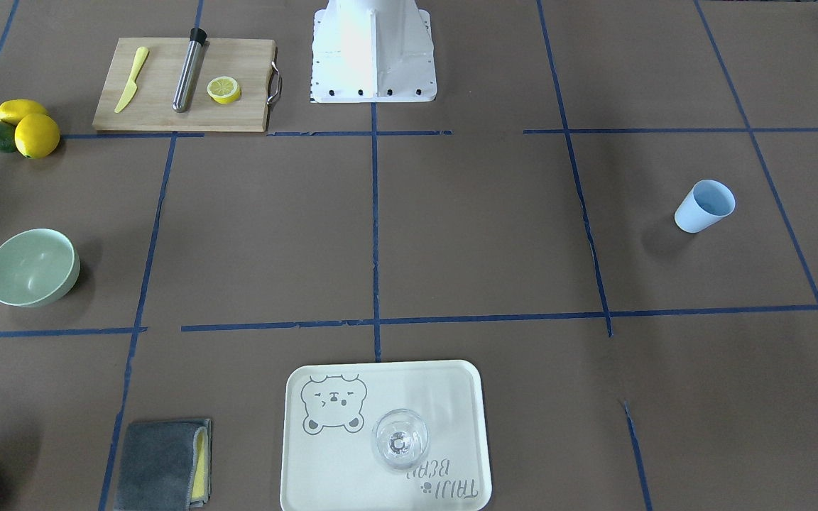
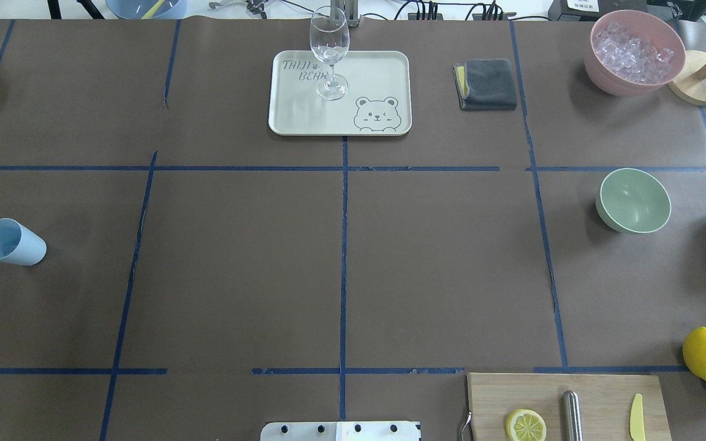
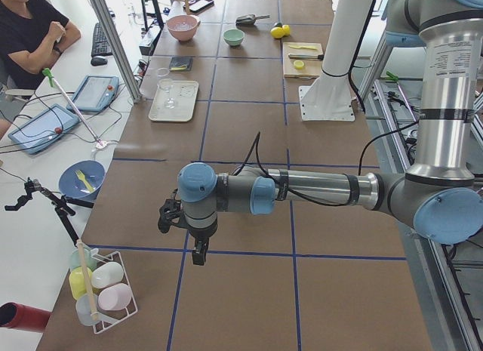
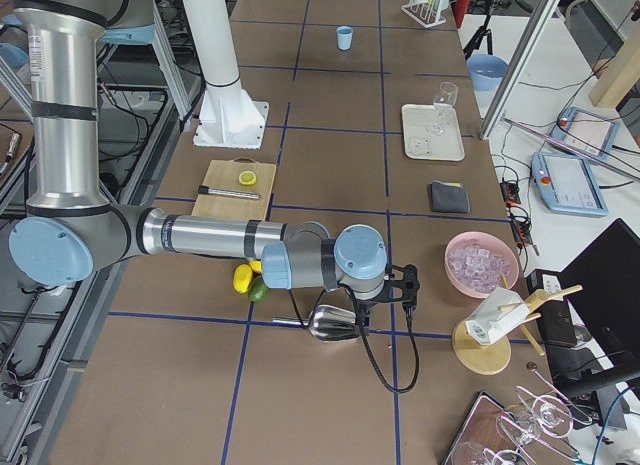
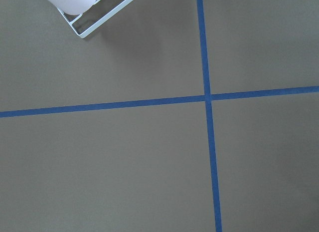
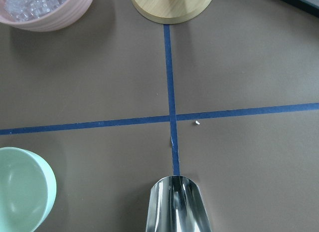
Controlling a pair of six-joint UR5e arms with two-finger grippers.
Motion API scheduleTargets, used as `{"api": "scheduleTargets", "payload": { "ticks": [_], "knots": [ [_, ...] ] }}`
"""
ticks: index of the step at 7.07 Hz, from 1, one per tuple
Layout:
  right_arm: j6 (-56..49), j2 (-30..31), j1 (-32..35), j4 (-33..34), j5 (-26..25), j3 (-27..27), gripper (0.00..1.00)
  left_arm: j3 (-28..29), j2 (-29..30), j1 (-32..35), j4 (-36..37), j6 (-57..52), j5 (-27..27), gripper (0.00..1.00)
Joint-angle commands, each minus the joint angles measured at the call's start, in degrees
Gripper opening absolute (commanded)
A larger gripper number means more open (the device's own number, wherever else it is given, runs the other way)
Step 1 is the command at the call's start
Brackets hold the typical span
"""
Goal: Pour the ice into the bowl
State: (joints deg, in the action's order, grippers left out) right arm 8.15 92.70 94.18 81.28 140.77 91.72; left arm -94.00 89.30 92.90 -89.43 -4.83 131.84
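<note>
Reading outward from the right arm, which step is in hand?

— The opening one, by your views. The metal scoop (image 6: 177,204) below your right pincer (image 4: 357,307) looks empty. That pincer is open and does not grip it; how the left pincer (image 3: 198,253) stands cannot be told. The bowl (image 6: 20,192) sits near the scoop, apart from it and empty; no loose ice shows in either.

— And the next move?

— Probably you load the scoop from the pink container (image 6: 37,5), farther on. Then you tip it squarely over the bowl's rim, so cubes do not skitter off.

— Surface and room?

— Brown paper tabletop (image 2: 236,275), gridded with blue tape. Beyond its far edge stands a white bench with tablets and a seated person (image 3: 26,34).
</note>
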Motion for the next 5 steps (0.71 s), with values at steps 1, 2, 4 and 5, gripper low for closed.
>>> {"api": "scheduleTargets", "payload": {
  "ticks": [1, 2, 4, 5],
  "knots": [
    [-0.06, 0.12, 0.04, -0.16, -0.5, 0.04, 1.0, -0.04, 0.26, 0.0, -0.04, 0.0, 0.0, 1.0],
    [-0.06, 0.12, 0.04, -0.25, -0.5, -0.05, 1.0, -0.3, 0.35, 0.0, -0.13, 0.0, 0.0, 1.0],
    [0.29, -0.49, -1.09, -0.07, 0.12, 0.74, 1.0, -5.89, 0.61, -0.17, -0.39, 0.35, -0.52, 1.0],
    [1.08, -3.98, -1.71, 0.19, 0.82, 0.22, 1.0, -8.97, 1.92, -0.35, -1.61, 0.96, -0.44, 1.0]
  ]
}}
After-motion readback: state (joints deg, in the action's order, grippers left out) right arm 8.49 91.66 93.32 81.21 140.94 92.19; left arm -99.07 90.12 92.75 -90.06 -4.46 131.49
